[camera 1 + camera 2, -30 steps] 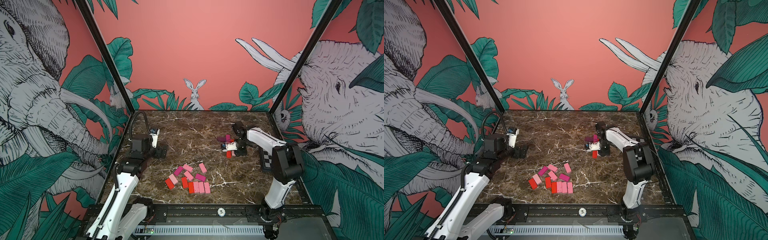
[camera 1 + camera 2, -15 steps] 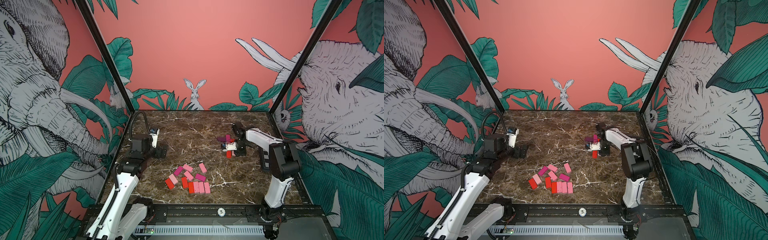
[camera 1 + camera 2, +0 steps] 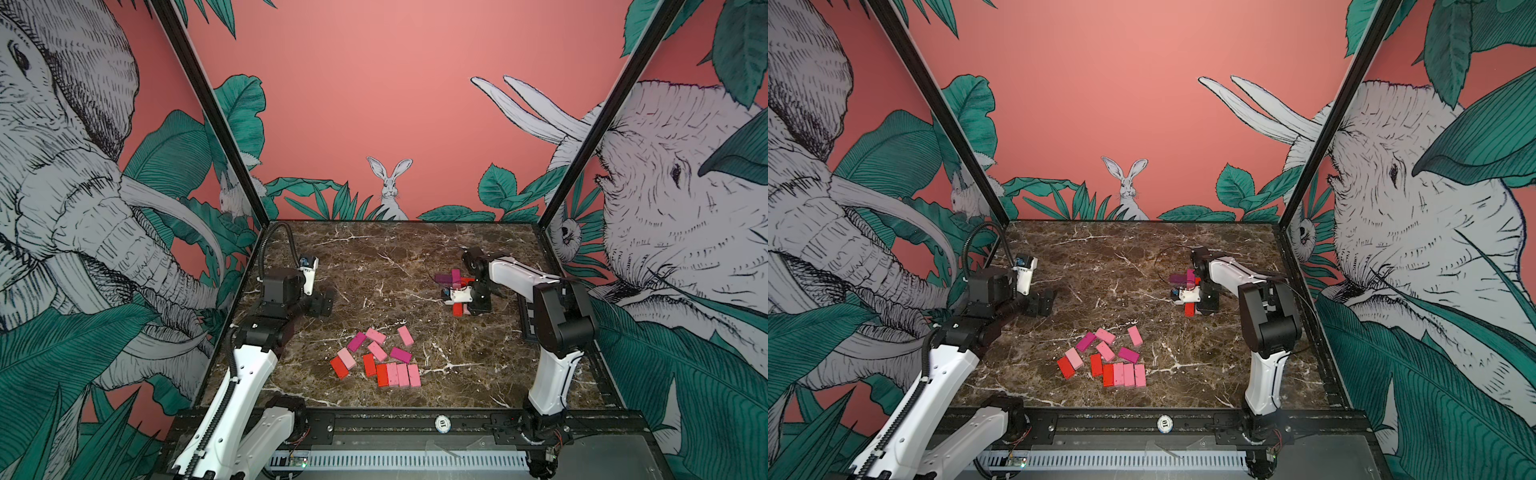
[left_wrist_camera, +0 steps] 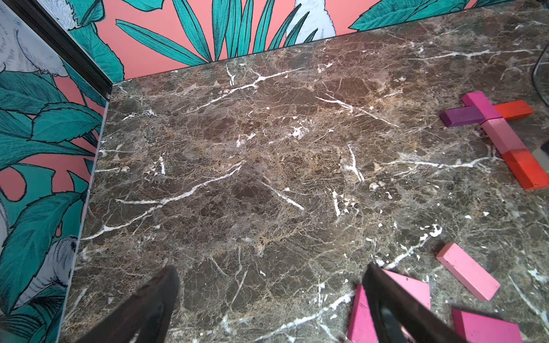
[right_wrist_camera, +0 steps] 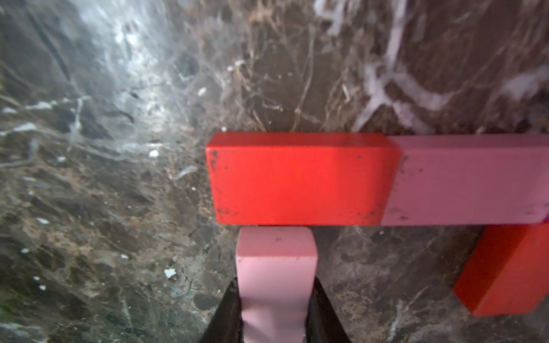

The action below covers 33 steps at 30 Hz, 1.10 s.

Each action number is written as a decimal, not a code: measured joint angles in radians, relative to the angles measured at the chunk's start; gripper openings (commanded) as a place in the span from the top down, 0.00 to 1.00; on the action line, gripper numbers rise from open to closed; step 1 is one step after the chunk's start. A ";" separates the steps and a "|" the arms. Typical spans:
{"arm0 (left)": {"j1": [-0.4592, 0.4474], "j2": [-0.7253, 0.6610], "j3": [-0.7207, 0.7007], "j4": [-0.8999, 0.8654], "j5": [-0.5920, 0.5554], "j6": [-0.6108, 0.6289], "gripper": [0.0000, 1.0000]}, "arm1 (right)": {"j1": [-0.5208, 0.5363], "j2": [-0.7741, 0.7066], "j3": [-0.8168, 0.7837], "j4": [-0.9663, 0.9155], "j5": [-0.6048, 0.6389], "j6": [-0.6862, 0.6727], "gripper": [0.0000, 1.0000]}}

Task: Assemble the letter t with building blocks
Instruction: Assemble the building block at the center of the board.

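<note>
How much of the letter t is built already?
Done: a cross of five blocks lies flat: purple and red arms, magenta top, pink and red stem. In hand: the right tool grips a pale pink block, its end at the red stem block. Left: setting it down; spare blocks lie loose, and the left tool is open, empty.

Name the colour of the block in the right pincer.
The block is pale pink, clearest in the right wrist view.

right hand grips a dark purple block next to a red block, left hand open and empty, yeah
Wrong colour: the right wrist view shows the right hand shut on a pale pink block, not dark purple. It is next to a red block, and the left hand is open and empty.
</note>
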 measured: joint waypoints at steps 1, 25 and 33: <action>0.000 0.000 0.000 0.000 0.000 0.000 0.01 | 0.000 0.003 0.000 -0.004 -0.002 0.001 1.00; 0.000 0.000 0.000 0.000 -0.001 0.000 0.01 | 0.000 0.041 0.029 -0.055 -0.019 0.039 0.97; 0.000 -0.003 0.000 0.000 -0.003 0.000 0.01 | 0.000 0.051 0.043 -0.068 -0.023 0.048 0.86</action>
